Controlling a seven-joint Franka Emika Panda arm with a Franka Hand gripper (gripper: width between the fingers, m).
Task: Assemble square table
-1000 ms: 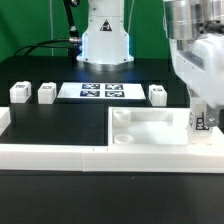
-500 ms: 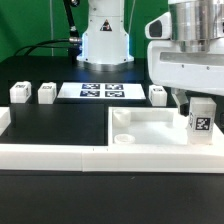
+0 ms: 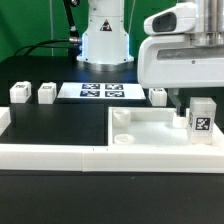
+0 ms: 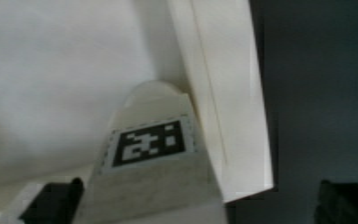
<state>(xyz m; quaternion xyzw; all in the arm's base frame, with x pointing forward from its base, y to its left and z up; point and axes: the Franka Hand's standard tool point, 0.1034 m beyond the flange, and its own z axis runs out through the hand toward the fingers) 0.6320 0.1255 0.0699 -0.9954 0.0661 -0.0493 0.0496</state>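
Note:
The white square table top [image 3: 150, 130] lies tray-side up at the exterior view's right, against the front wall. One tagged white leg block [image 3: 203, 118] stands upright in its right corner. My gripper [image 3: 193, 108] hangs over that leg, with a dark finger [image 3: 178, 102] beside it. In the wrist view the leg [image 4: 158, 160] sits between my fingertips [image 4: 55, 203], near the top's raised rim [image 4: 220, 100]. My gripper [image 4: 197, 205] is open, with a wide gap on one side of the leg. Three more leg blocks [image 3: 19, 92], [image 3: 46, 93], [image 3: 157, 95] stand on the black table.
The marker board [image 3: 102, 91] lies at the back centre in front of the robot base [image 3: 105, 40]. A long low white border wall [image 3: 60, 155] runs along the front, with a short arm at the left [image 3: 4, 122].
My hand has turned above the leg. The leg, partly hidden before, now shows its tag and stands in the same corner.

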